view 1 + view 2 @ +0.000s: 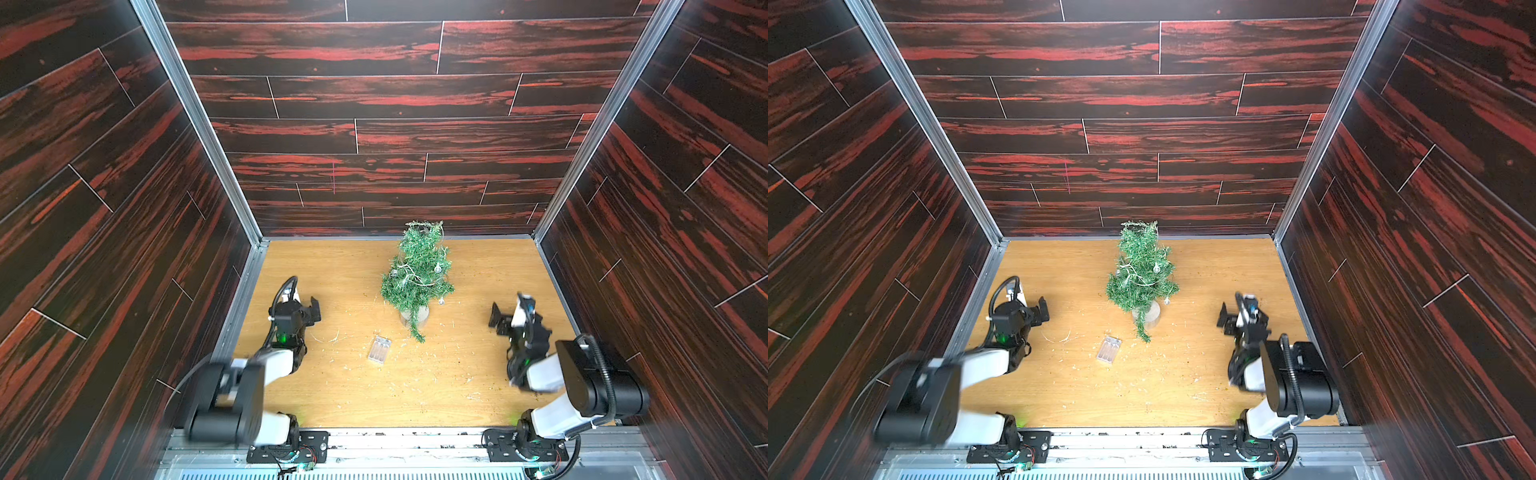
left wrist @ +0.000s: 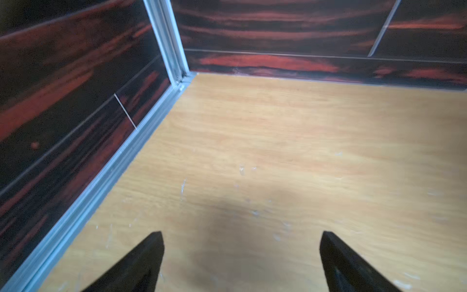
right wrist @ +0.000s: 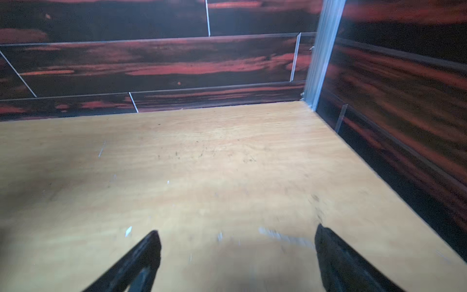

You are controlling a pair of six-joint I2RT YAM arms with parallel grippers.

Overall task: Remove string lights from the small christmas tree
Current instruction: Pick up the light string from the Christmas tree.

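Green bristly small christmas tree point(image 1: 417, 270) stands upright on its pale round base point(image 1: 423, 318). It is between my two grippers and somewhat ahead of them, toward the back wall point(image 1: 395, 133), and touches neither. Seen in both top views. Its tip point(image 1: 420, 225) is bent over, and one low branch point(image 1: 415, 330) droops down past the base.

The string lights point(image 1: 409, 275) are on the tree: a pale wire loops across the middle branches with small clear bulbs, one hanging low on the side toward my right gripper point(image 1: 496, 318). The clear battery box point(image 1: 379, 350) lies flat on the wood table point(image 1: 332, 395), between my grippers and a little back from their tips. It is nearer my left gripper point(image 1: 315, 309) than the right one and well apart from both. I cannot trace the wire from the box to the tree.

My left gripper has its jaws spread wide with nothing between them. The wrist view point(image 2: 240, 235) shows both black fingers point(image 2: 141, 263) far apart over bare table, pointing at a wall corner and blurred. No tree or lights show in it.

My right gripper is the same, jaws wide and holding nothing point(image 3: 236, 232), with its fingers point(image 3: 341, 260) over bare table and facing the opposite corner. The tree does not show in that view either.

Pale needle scraps point(image 1: 415, 361) are scattered on the table around the box and between my grippers.
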